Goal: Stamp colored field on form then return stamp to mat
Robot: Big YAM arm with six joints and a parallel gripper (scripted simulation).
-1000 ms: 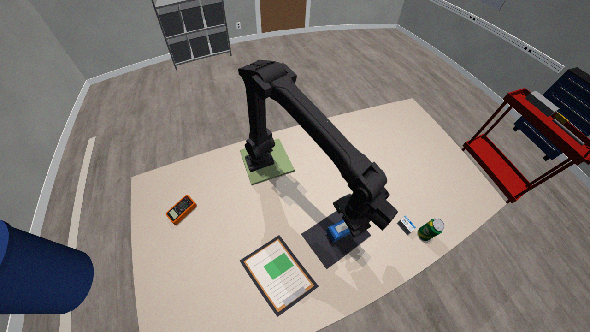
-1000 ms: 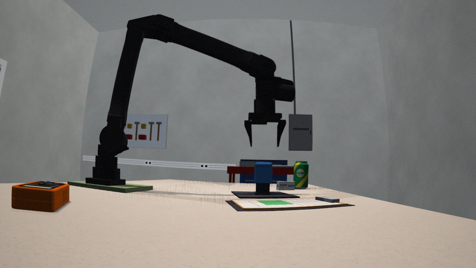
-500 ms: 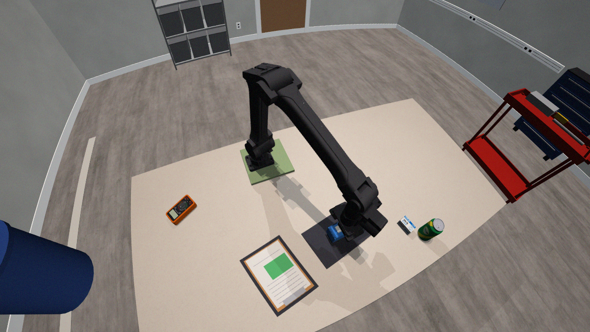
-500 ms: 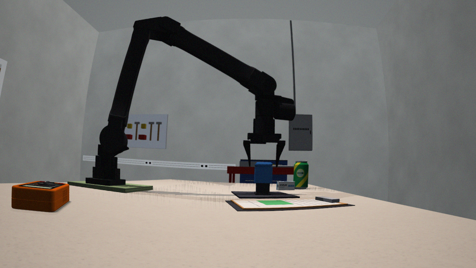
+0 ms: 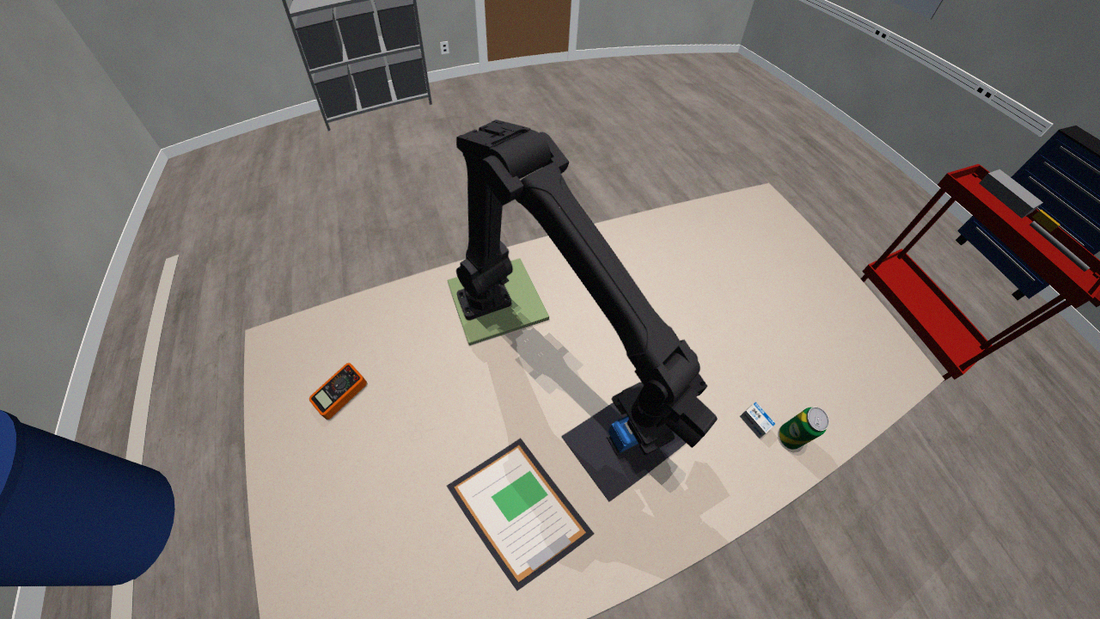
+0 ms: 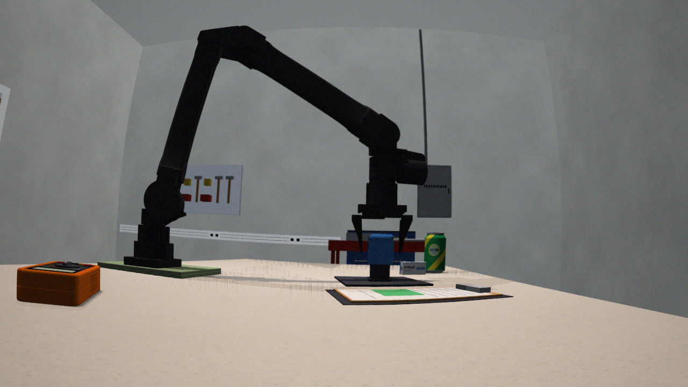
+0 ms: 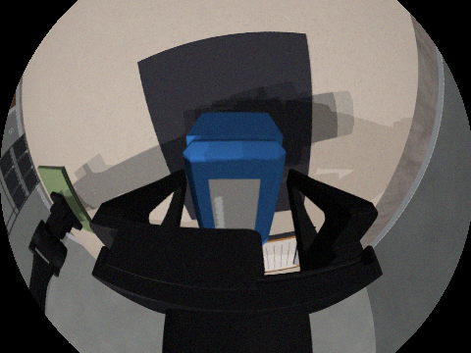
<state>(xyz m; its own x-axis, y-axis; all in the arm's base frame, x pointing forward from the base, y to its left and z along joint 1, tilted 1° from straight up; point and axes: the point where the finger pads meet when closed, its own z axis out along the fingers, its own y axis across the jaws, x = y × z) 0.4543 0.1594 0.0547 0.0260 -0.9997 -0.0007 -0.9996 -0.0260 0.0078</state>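
Note:
The blue stamp (image 5: pixel 618 438) (image 6: pixel 380 244) (image 7: pixel 232 153) stands upright on the dark mat (image 5: pixel 608 473) (image 6: pixel 348 280) (image 7: pixel 223 69). My gripper (image 5: pixel 626 429) (image 6: pixel 380 250) (image 7: pixel 236 176) is open and lowered around the stamp's blue handle, one finger on each side, with a gap to the handle on both sides. The form (image 5: pixel 530 530) (image 6: pixel 432 292) (image 7: pixel 282 255) lies on a clipboard beside the mat, nearer the front. Its green field (image 5: pixel 519 494) (image 6: pixel 396 292) is bare.
An orange multimeter (image 5: pixel 337 390) (image 6: pixel 57 281) lies at the left. A small box (image 5: pixel 758 419) (image 6: pixel 413 267) and a green can (image 5: pixel 802 427) (image 6: pixel 434 251) stand right of the mat. The arm's green base plate (image 5: pixel 532 302) is behind. A red cart (image 5: pixel 923 300) stands off the table.

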